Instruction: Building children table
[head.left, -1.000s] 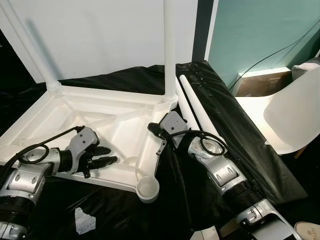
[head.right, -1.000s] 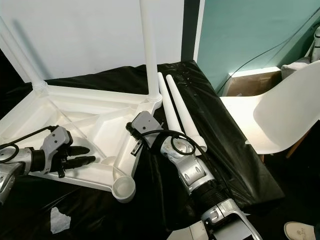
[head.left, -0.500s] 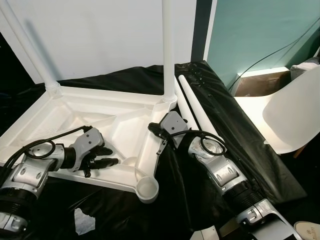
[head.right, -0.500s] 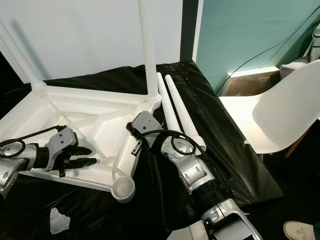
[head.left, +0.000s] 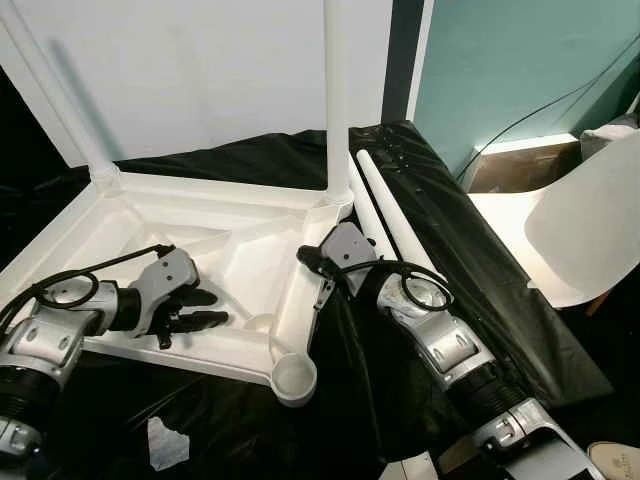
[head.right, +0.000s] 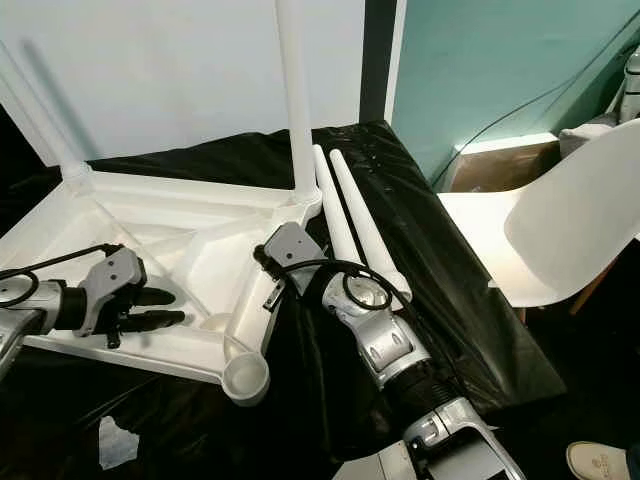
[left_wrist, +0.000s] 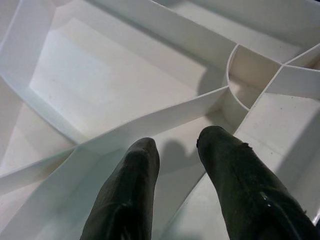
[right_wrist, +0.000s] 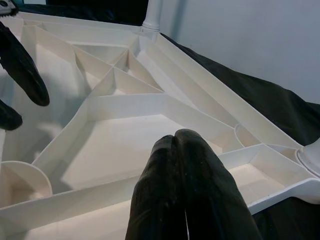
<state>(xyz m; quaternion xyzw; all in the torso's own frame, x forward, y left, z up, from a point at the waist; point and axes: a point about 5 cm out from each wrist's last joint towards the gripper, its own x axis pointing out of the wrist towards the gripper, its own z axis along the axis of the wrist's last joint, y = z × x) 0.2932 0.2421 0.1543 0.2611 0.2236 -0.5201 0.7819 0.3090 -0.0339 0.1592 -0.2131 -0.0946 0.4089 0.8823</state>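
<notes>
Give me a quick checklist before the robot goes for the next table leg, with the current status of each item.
1. Two legs already stand in the upturned tabletop: ok.
2. Near corner socket is empty: ok.
3. Two loose legs lie on the black cloth beside the tabletop: ok.
4. Left gripper is open, over the tabletop's ribs, holding nothing: ok.
5. Right gripper is open to take a leg: not ok, fingers shut.
6. Standing legs are fully seated: cannot tell.

White ribbed tabletop (head.left: 240, 250) lies upside down — two legs (head.left: 336, 95) fitted upright, two loose legs (head.left: 395, 215) beside.
</notes>
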